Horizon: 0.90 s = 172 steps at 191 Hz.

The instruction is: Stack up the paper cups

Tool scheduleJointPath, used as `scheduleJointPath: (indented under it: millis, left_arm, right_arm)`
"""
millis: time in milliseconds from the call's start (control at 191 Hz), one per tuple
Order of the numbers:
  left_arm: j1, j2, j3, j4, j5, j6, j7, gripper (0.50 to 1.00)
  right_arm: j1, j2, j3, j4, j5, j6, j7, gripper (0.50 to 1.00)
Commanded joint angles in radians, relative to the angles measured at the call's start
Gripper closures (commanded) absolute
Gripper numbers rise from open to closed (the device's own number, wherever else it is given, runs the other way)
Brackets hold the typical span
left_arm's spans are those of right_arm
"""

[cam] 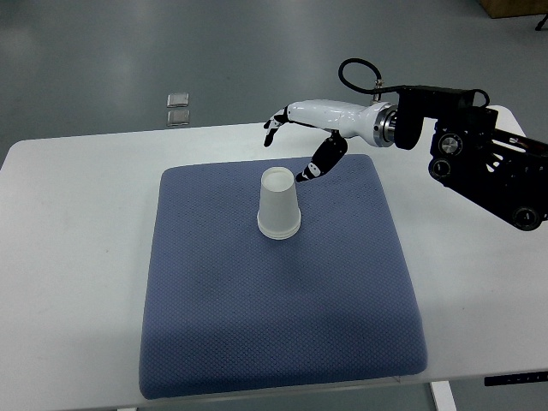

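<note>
- A white paper cup (279, 205) stands upside down on the blue mat (274, 325), near the far edge.
- The right hand (301, 137) is just behind the cup, fingers spread, holding nothing.
- The mat lies on a white table (68, 257).

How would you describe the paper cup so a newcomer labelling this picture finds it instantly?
Start at the white table and the blue mat lying on it. The white paper cup stands upside down on the mat's far half, just left of the right hand. It is the only object resting on the mat.
</note>
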<state>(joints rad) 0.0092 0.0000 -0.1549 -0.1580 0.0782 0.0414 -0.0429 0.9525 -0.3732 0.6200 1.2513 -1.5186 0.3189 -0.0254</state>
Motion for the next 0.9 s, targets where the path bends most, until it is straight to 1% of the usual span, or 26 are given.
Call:
scheduleJointPath:
  millis: [0,115,215,278,294,315,414,425,435,467,488,535,619,760,813,839,897]
  left_arm:
    - [0.000,0.000,0.000,0.000,0.000,0.000,0.000,0.500]
    - [0.000,0.000,0.000,0.000,0.000,0.000,0.000,0.500]
    - [0.000,0.000,0.000,0.000,0.000,0.000,0.000,0.500]
    - [0.000,0.000,0.000,0.000,0.000,0.000,-0.002,0.500]
    - [0.000,0.000,0.000,0.000,0.000,0.000,0.000,0.500]
    - [0.000,0.000,0.000,0.000,0.000,0.000,0.000,0.500]
    - [0.000,0.000,0.000,0.000,0.000,0.000,0.000,0.500]
    - [0.000,0.000,0.000,0.000,0.000,0.000,0.000,0.500]
    - [0.000,0.000,0.000,0.000,0.000,0.000,0.000,0.500]
    - [0.000,0.000,0.000,0.000,0.000,0.000,-0.002,0.500]
    - [0.000,0.000,0.000,0.000,0.000,0.000,0.000,0.500]
    - [0.000,0.000,0.000,0.000,0.000,0.000,0.000,0.500]
    - [0.000,0.000,0.000,0.000,0.000,0.000,0.000,0.500]
    - [0.000,0.000,0.000,0.000,0.000,0.000,0.000,0.500]
    - [0.000,0.000,0.000,0.000,0.000,0.000,0.000,0.500]
    - [0.000,0.000,0.000,0.000,0.000,0.000,0.000,0.500]
    - [0.000,0.000,0.000,0.000,0.000,0.000,0.000,0.500]
  right_arm:
    - [-0.040,0.002,0.055,-0.053,0.100,-0.053,-0.008,0.603]
    - [-0.066,0.004,0.119,-0.141,0.218,-0.115,-0.010,0.605]
    - [-0.101,0.030,0.170,-0.231,0.333,-0.179,-0.010,0.605]
    - [-0.123,0.051,0.201,-0.288,0.411,-0.245,-0.010,0.605]
    - [-0.129,0.059,0.210,-0.303,0.440,-0.273,-0.010,0.605]
    - [-0.132,0.062,0.214,-0.309,0.456,-0.285,-0.010,0.603]
    - [-0.170,0.085,0.245,-0.362,0.635,-0.412,-0.010,0.603]
    - [-0.170,0.085,0.245,-0.362,0.635,-0.412,-0.010,0.603]
    - [-0.176,0.088,0.247,-0.368,0.672,-0.434,-0.010,0.603]
    - [-0.189,0.089,0.247,-0.374,0.724,-0.466,-0.010,0.603]
    - [-0.192,0.089,0.247,-0.374,0.739,-0.475,-0.010,0.603]
    - [-0.210,0.091,0.248,-0.374,0.807,-0.521,-0.010,0.603]
    - [-0.236,0.111,0.250,-0.374,0.900,-0.575,-0.008,0.603]
    - [-0.256,0.140,0.253,-0.374,1.020,-0.644,-0.004,0.603]
    - [-0.262,0.140,0.253,-0.374,1.034,-0.658,0.001,0.599]
    - [-0.267,0.140,0.253,-0.374,1.034,-0.667,0.002,0.585]
    - [-0.273,0.142,0.253,-0.374,1.034,-0.678,0.002,0.585]
